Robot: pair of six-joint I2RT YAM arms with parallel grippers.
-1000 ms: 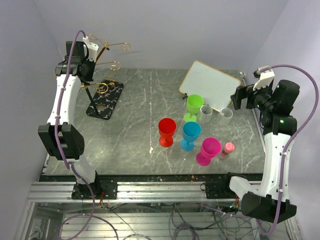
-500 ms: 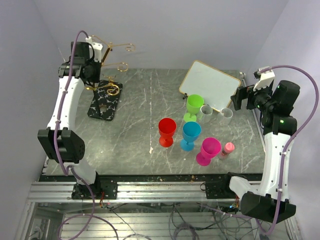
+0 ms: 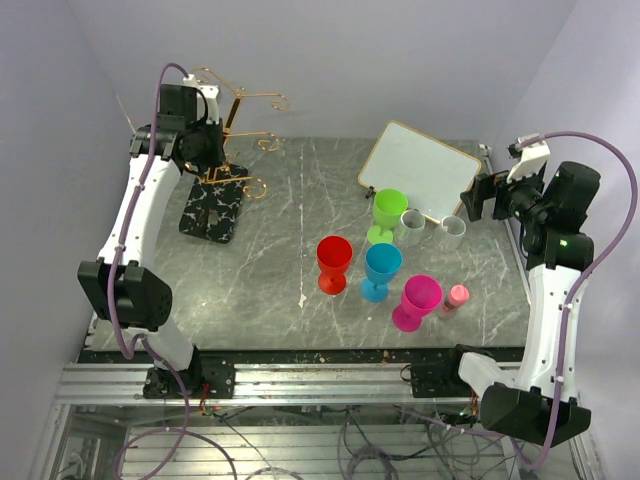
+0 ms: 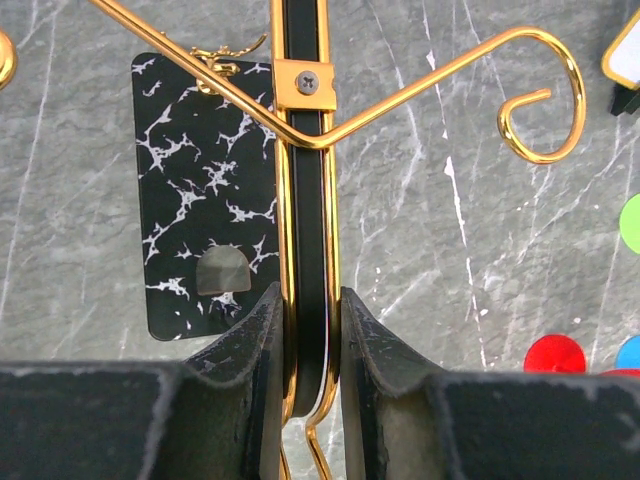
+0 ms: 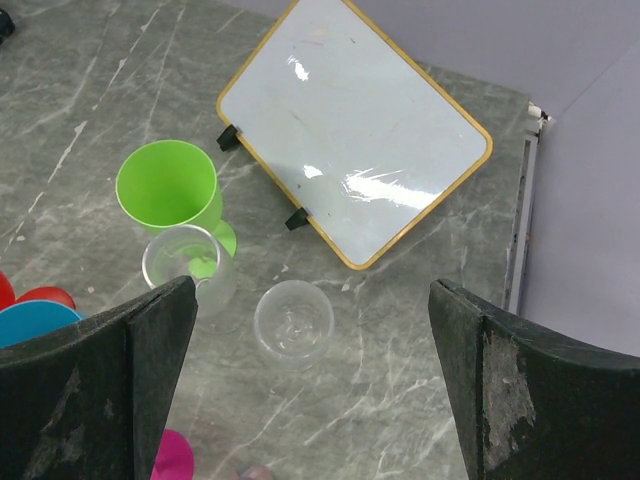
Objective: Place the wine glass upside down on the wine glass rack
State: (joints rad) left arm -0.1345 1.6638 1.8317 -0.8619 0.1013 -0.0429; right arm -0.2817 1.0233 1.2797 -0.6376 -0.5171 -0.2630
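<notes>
Left end effector: closed down narrow, fingers pinching the stem of the wine glass rack. The rack stands at the rear left of the tabletop. Its black, white-veined base lies below; cannot tell if it sits flat. Right end effector: spread wide, holding nothing, above two clear glasses. These are mouth-up beside the whiteboard, well apart from the rack.
</notes>
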